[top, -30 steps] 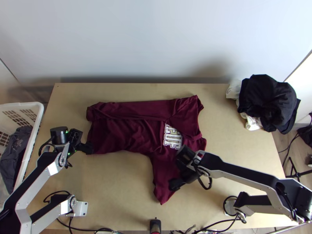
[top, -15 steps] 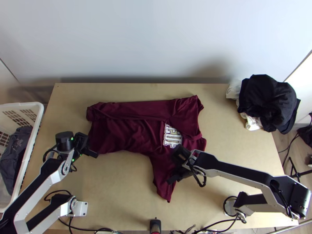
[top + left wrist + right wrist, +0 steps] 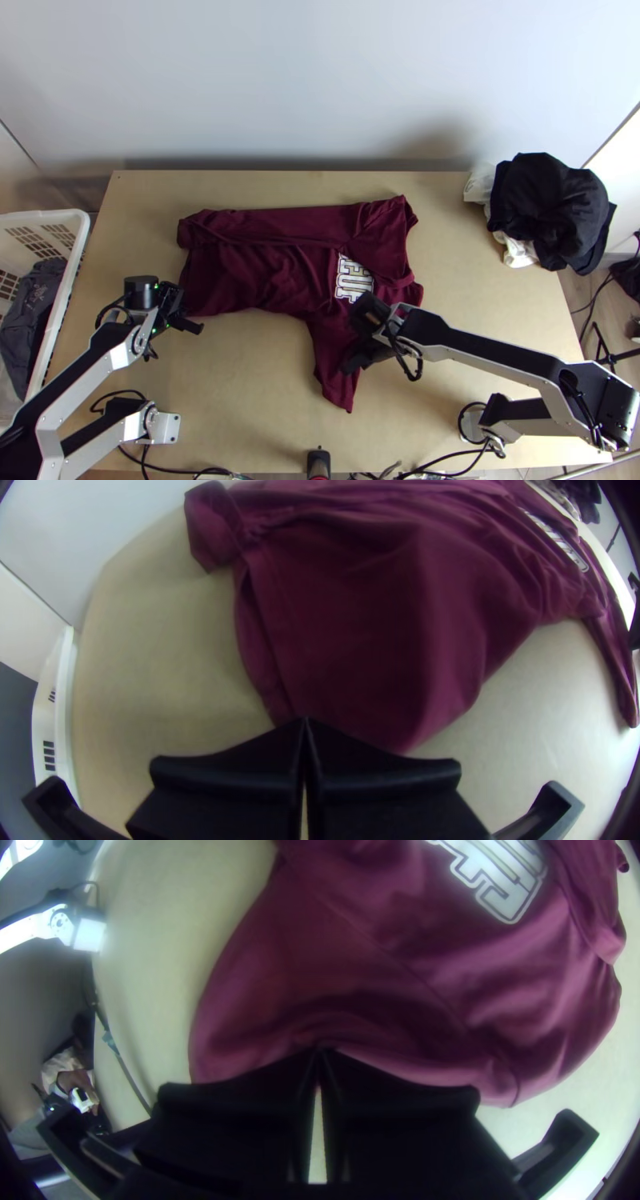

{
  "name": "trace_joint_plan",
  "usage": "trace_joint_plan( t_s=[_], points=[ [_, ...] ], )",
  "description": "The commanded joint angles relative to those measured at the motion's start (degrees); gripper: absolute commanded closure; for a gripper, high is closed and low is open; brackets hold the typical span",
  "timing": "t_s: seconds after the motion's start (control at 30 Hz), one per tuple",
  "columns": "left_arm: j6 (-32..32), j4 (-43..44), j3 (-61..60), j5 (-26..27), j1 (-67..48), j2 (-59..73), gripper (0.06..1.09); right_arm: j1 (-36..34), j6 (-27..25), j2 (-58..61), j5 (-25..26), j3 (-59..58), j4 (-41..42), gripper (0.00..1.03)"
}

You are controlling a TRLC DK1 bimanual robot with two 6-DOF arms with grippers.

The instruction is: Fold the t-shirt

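A maroon t-shirt (image 3: 272, 276) lies partly folded, the left gripper (image 3: 194, 326) closed on its hem, the right gripper (image 3: 350, 368) clamped on its cloth.

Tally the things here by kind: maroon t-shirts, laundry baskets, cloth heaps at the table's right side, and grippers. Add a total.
Maroon t-shirt: 1
White laundry basket: 1
Cloth heap, dark and white pieces together: 1
Grippers, the left gripper and the right gripper: 2
Total: 5
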Motion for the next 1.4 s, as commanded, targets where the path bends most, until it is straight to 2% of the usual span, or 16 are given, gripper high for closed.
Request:
trace_joint_plan(
  t_s=[0.0,0.03,0.07,0.1,0.27,0.43,0.5,0.73,0.8,0.9,1.1,1.2,1.27,1.3,1.37],
  points=[
    [-2.5,-1.0,1.7,0.0,0.4,3.1,0.79,0.0,-0.6,0.0,-0.1,1.1,-1.5,1.0],
    [-2.8,-1.6,1.8,0.0,0.5,3.0,0.57,0.0,-0.6,-0.1,-0.1,1.0,-1.5,1.0],
    [-2.8,-2.6,2.0,0.0,0.5,2.9,0.41,0.0,-0.6,-0.1,-0.1,1.0,-1.5,1.0],
    [-2.9,-3.3,2.1,0.0,0.5,2.7,0.38,0.0,-0.6,-0.2,-0.1,0.9,-1.6,1.0],
    [-3.9,-3.5,2.7,0.4,0.9,4.0,0.38,0.1,-0.9,0.0,0.1,1.0,-1.5,1.0],
    [-6.3,-7.9,5.2,0.9,-1.7,3.9,0.37,0.5,-1.1,0.7,0.4,1.3,-1.2,1.0],
    [-7.0,-9.4,6.2,0.9,-2.2,3.3,0.32,0.6,-1.2,0.8,0.5,1.2,-1.2,1.0],
    [-7.6,-16.6,10.4,1.0,-3.0,-2.0,0.32,0.5,-1.3,1.1,1.0,1.2,-1.2,1.0],
    [-8.2,-17.1,10.6,1.0,-3.7,-2.7,0.32,0.6,-1.3,1.4,1.0,1.6,-1.2,1.0],
    [-9.5,-17.0,10.1,1.1,-5.5,-2.2,0.22,0.8,-1.3,2.2,1.0,2.5,-1.2,1.0],
    [-10.0,-15.3,7.5,1.1,-8.1,-1.3,0.22,0.8,-1.6,2.3,1.0,2.9,-2.1,1.0],
    [-10.2,-14.8,5.4,1.1,-10.1,1.0,0.23,0.8,-1.6,1.9,1.1,2.8,-2.2,1.0],
    [-11.2,-13.8,4.2,1.0,-12.1,2.0,0.4,0.8,-1.6,1.8,1.1,2.8,-2.2,1.0],
    [-11.9,-13.4,3.6,1.0,-13.6,2.2,0.44,0.8,-1.6,1.9,1.1,2.9,-2.2,1.0],
    [-13.9,-12.2,3.2,1.0,-15.7,2.3,0.43,0.8,-1.6,2.0,1.1,3.0,-2.1,1.0]
  ],
)
